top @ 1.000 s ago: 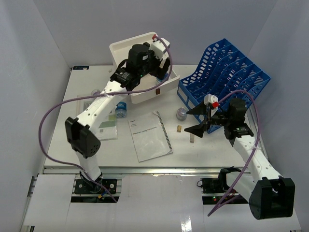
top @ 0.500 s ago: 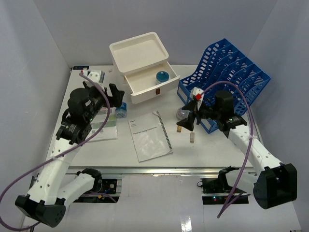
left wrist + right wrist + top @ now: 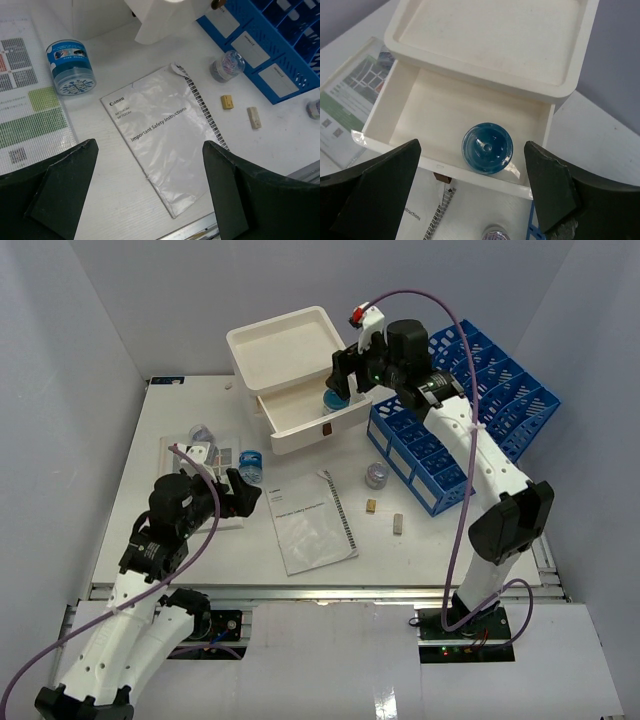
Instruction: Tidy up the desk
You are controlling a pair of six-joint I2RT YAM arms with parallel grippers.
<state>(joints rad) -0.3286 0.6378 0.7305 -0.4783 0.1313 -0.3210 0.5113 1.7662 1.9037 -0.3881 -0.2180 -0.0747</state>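
The desk (image 3: pixel 450 540) is a wide white tabletop with a metal rail (image 3: pixel 300 590) along its front. A white drawer box (image 3: pixel 285 345) stands at the back with its drawer (image 3: pixel 300 425) pulled open. A blue round container (image 3: pixel 336 398) lies in the drawer and also shows in the right wrist view (image 3: pixel 487 149). My right gripper (image 3: pixel 350 375) is open and empty above that drawer (image 3: pixel 472 190). My left gripper (image 3: pixel 235 495) is open and empty, well above the left of the desk (image 3: pixel 150 200), near a white booklet (image 3: pixel 165 135).
A blue-lidded tub (image 3: pixel 70 67), a laminated sheet (image 3: pixel 25 100), a small clear jar (image 3: pixel 227 65) and two small erasers (image 3: pixel 227 102) (image 3: pixel 254 117) lie around the booklet (image 3: pixel 310 520). A blue file rack (image 3: pixel 470 410) stands at the right. Another clear container (image 3: pixel 200 432) sits at the left.
My left arm has pulled back from the drawer to the front left. My right arm has swung from mid-desk up over the open drawer. The blue container now lies uncovered in the drawer.
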